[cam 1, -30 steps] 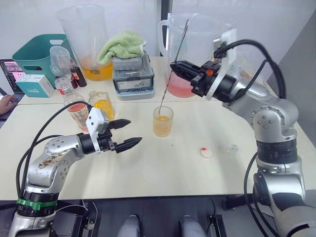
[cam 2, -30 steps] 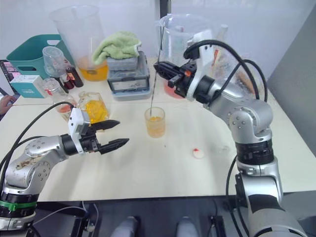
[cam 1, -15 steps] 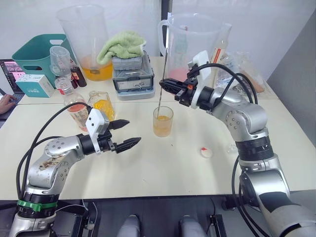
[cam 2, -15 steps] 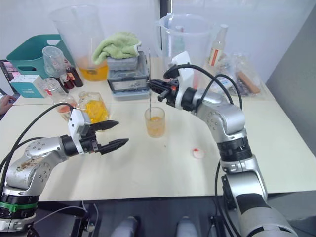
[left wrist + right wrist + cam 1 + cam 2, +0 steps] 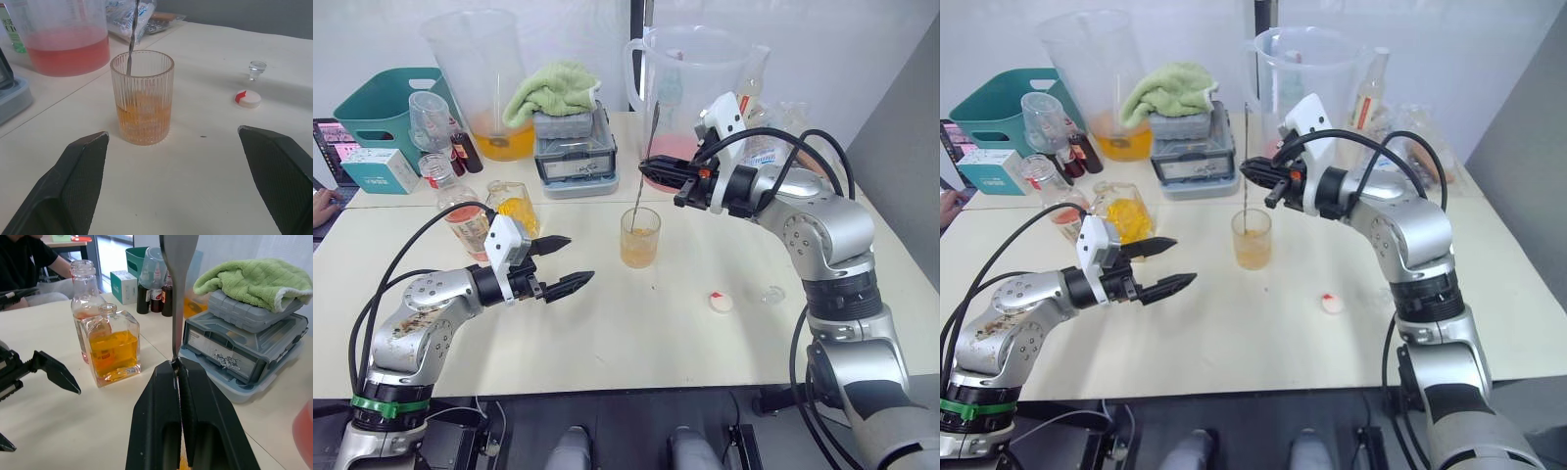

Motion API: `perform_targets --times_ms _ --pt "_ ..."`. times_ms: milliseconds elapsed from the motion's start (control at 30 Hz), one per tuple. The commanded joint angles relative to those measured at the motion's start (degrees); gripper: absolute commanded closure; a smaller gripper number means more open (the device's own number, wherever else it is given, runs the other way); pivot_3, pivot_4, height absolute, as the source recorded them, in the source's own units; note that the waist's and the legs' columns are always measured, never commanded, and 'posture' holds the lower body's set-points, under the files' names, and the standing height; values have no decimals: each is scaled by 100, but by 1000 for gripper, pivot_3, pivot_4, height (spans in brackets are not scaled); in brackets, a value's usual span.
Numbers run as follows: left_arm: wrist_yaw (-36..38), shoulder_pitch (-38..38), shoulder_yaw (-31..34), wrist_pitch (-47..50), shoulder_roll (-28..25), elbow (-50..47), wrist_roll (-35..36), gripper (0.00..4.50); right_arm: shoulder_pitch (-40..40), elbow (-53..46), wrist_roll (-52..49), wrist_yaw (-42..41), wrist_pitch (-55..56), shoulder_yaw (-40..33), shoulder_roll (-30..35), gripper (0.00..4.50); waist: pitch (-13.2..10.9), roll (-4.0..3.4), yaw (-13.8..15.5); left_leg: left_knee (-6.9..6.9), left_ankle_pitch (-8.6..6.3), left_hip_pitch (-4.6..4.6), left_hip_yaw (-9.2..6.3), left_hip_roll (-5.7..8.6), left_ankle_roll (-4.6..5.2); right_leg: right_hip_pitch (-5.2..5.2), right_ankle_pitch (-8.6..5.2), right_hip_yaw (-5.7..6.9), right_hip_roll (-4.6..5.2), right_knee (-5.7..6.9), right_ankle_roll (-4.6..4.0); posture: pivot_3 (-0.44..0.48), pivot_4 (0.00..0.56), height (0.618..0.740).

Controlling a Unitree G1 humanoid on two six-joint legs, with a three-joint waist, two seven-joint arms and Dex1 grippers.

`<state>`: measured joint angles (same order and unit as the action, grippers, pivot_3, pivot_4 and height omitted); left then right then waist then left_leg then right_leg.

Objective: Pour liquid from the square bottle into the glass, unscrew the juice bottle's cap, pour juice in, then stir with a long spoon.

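Tabletop (image 5: 607,333) scene: the right tool (image 5: 656,168) pinches the stem of the long spoon (image 5: 644,166), whose lower end stands inside the glass (image 5: 640,237) of orange liquid at the middle. The left tool (image 5: 566,262) hovers with fingers spread, near the glass. The square bottle (image 5: 515,207) and juice bottle (image 5: 460,211) stand side by side at the left. The white cap (image 5: 722,302) lies right of the glass.

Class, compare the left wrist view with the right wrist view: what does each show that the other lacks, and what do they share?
Left wrist view alone: the glass with orange drink, the white cap and a small stopper. Right wrist view alone: the square bottle, the juice bottle, a green towel on grey cases. Both: the long spoon and the open left claw.
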<state>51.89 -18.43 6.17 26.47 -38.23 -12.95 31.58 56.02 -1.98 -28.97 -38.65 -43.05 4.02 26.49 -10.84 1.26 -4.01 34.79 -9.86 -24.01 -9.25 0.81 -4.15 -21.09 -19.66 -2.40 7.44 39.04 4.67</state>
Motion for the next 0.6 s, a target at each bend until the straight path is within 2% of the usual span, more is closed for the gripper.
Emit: perform_targets --times_ms 33,300,600 --pt "-7 -118 53 -69 -10 -100 -5 13 281 -223 -201 105 -166 -313 -87 4500 0 0 0 0 0 0 0 0 0 0 0 0 0 1 0 0 150 740" --pt "-17 -140 51 -60 -17 -74 -17 13 559 122 8 184 -312 -349 39 4500 0 0 -1 1 0 0 0 0 0 -1 0 0 0 2 0 0 150 740" --pt "-23 -89 76 -40 -36 -121 11 13 391 -24 77 -125 -570 -104 245 4500 0 0 -13 1 0 -2 0 0 0 -4 0 0 0 2 0 0 150 740"
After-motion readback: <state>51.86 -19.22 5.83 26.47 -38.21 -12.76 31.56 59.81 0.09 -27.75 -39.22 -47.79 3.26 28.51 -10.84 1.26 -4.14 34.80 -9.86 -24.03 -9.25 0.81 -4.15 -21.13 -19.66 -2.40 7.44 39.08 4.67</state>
